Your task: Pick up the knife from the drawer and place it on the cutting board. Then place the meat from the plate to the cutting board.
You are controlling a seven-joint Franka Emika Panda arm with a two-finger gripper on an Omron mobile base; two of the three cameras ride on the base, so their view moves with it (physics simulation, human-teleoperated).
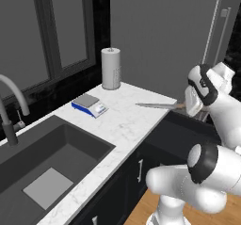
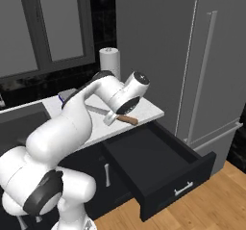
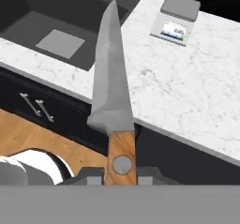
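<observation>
The knife (image 3: 111,82) is out of the drawer (image 2: 158,164), which hangs open and looks bare inside. The end effector (image 2: 116,117) is clamped tight on the brown handle and carries the knife in the air, blade pointing out over the marble surface (image 1: 123,120) toward the scale (image 1: 89,105) and the sink (image 1: 44,160). So the pick-up looks done. No board, plate or meat shows from here, so setting the knife down and the whole meat transfer appear to remain.
</observation>
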